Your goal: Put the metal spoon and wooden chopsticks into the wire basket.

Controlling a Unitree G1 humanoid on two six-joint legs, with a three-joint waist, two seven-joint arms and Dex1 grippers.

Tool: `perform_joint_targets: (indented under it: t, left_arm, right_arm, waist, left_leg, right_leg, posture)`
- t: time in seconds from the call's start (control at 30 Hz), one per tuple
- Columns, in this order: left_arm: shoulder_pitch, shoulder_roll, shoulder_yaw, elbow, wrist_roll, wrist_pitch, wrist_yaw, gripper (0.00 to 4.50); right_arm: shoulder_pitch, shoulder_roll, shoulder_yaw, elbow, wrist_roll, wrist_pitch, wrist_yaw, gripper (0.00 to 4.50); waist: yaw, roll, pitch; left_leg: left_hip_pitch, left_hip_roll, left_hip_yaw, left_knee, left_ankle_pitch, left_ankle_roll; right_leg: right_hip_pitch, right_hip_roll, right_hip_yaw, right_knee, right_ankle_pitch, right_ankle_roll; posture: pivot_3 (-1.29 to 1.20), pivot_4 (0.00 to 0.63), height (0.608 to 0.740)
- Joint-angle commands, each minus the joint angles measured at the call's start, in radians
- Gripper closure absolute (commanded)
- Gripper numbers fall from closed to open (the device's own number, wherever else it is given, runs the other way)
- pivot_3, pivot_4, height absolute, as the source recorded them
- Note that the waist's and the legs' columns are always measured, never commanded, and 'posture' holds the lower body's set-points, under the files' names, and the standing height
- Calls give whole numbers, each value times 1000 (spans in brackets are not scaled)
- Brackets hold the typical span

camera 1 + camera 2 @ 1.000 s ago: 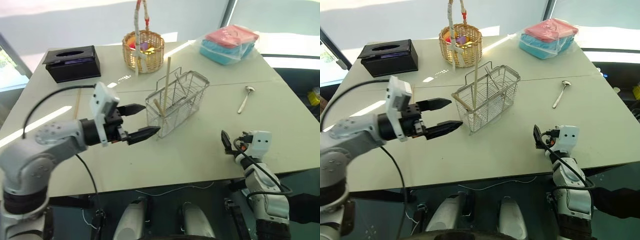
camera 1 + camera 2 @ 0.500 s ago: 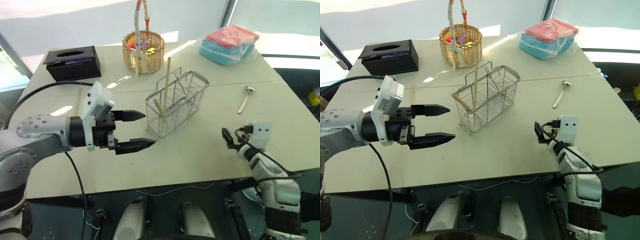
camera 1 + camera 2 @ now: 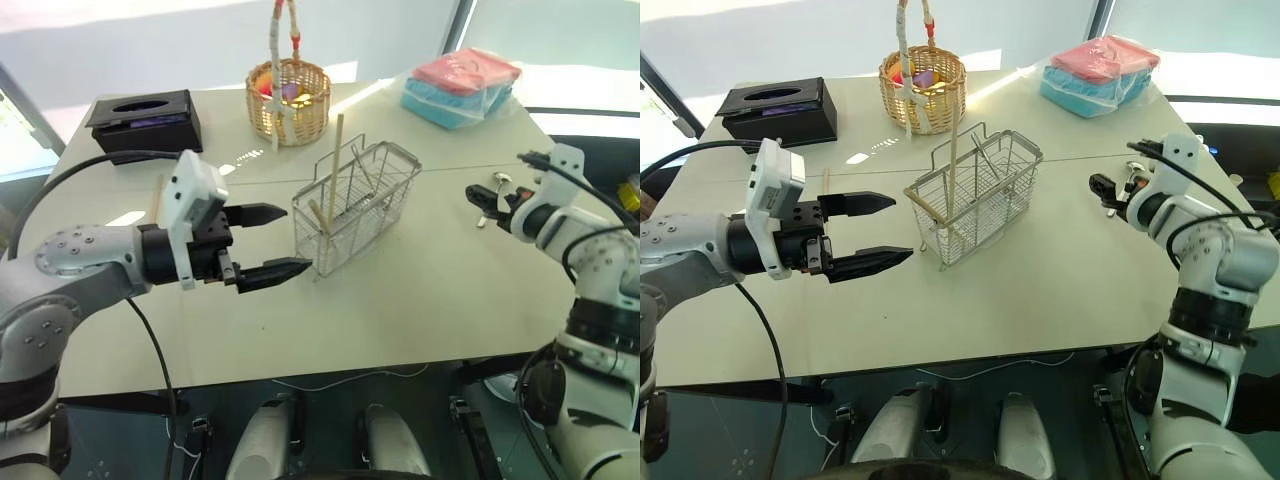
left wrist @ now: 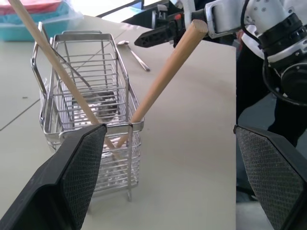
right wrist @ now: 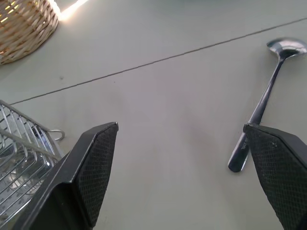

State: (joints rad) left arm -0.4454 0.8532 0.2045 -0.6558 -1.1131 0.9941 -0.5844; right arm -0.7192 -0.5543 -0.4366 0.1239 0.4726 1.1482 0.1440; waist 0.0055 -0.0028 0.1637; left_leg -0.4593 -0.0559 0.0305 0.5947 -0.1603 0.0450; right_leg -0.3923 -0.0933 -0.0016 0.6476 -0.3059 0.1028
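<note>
The wire basket [image 3: 356, 203] stands mid-table with two wooden chopsticks in it: one tall and nearly upright [image 3: 336, 160], one shorter and leaning [image 4: 158, 81]. A third chopstick [image 3: 825, 182] lies flat on the table behind my left arm. The metal spoon [image 5: 263, 106] lies on the table to the basket's right. My right gripper [image 3: 484, 199] hovers open just before the spoon, which lies beside its right finger in the right wrist view. My left gripper [image 3: 292, 240] is open and empty, its tips just short of the basket's left end.
A round wicker basket [image 3: 287, 100] with a tall handle stands at the back, with a black tissue box [image 3: 145, 122] to its left. A bag of pink and blue cloths [image 3: 460, 85] sits at the back right. A seam in the table top runs close behind the spoon.
My right arm rose from the table's front edge and swung forward to the spoon, still open. My left gripper stayed near the basket's left end, open.
</note>
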Motion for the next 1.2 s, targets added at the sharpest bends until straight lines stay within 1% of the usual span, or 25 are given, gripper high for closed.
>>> perform_joint_targets:
  t: [0.03, 0.17, 0.47, 0.6, 0.83, 1.07, 1.2]
  left_arm:
    - [-5, -4, 24, -50, -34, -20, 45, 25]
    - [21, -11, 41, -88, -61, -25, 107, 25]
    - [67, -24, 46, -151, -137, -53, 252, 25]
    - [67, -15, 39, -157, -153, -66, 290, 25]
    - [51, -2, 28, -153, -185, -74, 337, 25]
    - [36, 21, 28, -144, -210, -74, 362, 25]
    - [36, 37, 32, -143, -218, -72, 376, 25]
  right_arm:
    - [-103, -26, 21, 155, -43, -62, 3, 153]
    - [-190, -30, 61, 342, -103, -150, 3, 153]
    - [-287, -10, 163, 622, -210, -348, 43, 153]
    - [-328, 3, 151, 731, -223, -415, 19, 153]
    - [-363, 17, 146, 858, -243, -518, -4, 153]
    - [-389, 18, 141, 938, -243, -567, 5, 153]
    - [-393, 27, 124, 967, -228, -556, -7, 153]
  waist:
    - [-4, 0, 0]
    - [-16, 0, 0]
    - [-19, 0, 0]
    - [-19, 0, 0]
    - [-19, 0, 0]
    - [-20, 0, 0]
    - [-19, 0, 0]
  left_leg:
    - [0, 0, 0, 0, 0, 0]
    - [-1, 0, 0, 1, 1, 2]
    - [-1, 0, 0, 2, 2, 3]
    - [-1, 0, 0, 2, 2, 3]
    - [-1, 0, 0, 2, 2, 2]
    - [-1, 0, 0, 2, 3, 1]
    - [-1, 0, 0, 2, 3, 1]
  right_leg:
    - [0, 0, 0, 0, 0, 0]
    - [0, 0, -1, 0, 0, 0]
    - [1, 1, -1, 0, 2, 3]
    - [1, 1, -1, 1, 2, 3]
    - [1, 2, -1, 1, 2, 3]
    - [1, 2, -1, 1, 2, 3]
    - [1, 2, -1, 1, 2, 3]
  posture:
    - [0, 150, 740]
    - [0, 150, 740]
    - [0, 150, 740]
    - [0, 150, 740]
    - [0, 150, 740]
    - [0, 150, 740]
    - [0, 150, 740]
